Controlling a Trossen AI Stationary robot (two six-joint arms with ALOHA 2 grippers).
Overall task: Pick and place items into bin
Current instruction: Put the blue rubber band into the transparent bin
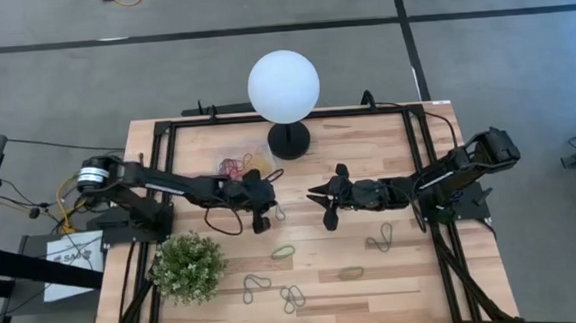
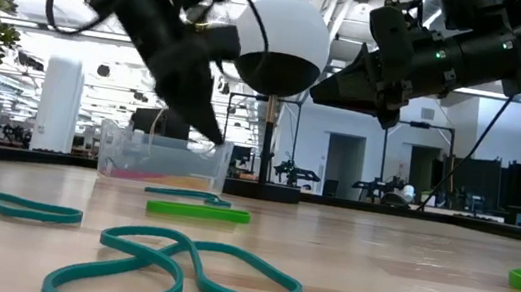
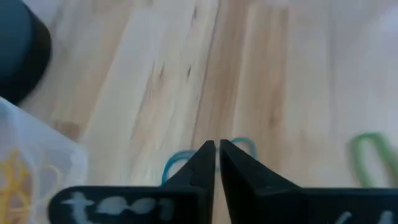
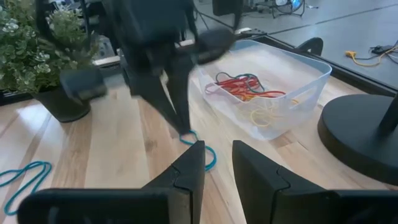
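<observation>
Jaws of my left gripper point(image 4: 181, 127) are pinched together over a teal band point(image 4: 202, 149), tips above the wooden table point(image 1: 375, 276) just beside the clear bin point(image 4: 298, 87), probably to lift it in. My right gripper point(image 1: 328, 205) hovers nearby, fingers parted and empty. More bands point(image 1: 291, 298) lie scattered nearer the plant point(image 1: 187, 268).

The left arm reaches from the table's left edge toward the middle, its wrist pitched steeply down. The left gripper point(image 1: 263, 224) points at the tabletop with its fingers point(image 3: 203, 163) pressed nearly together. The right arm extends level from the right; the right gripper point(image 1: 328, 206) hovers mid-table, fingers point(image 4: 190, 163) parted.
</observation>
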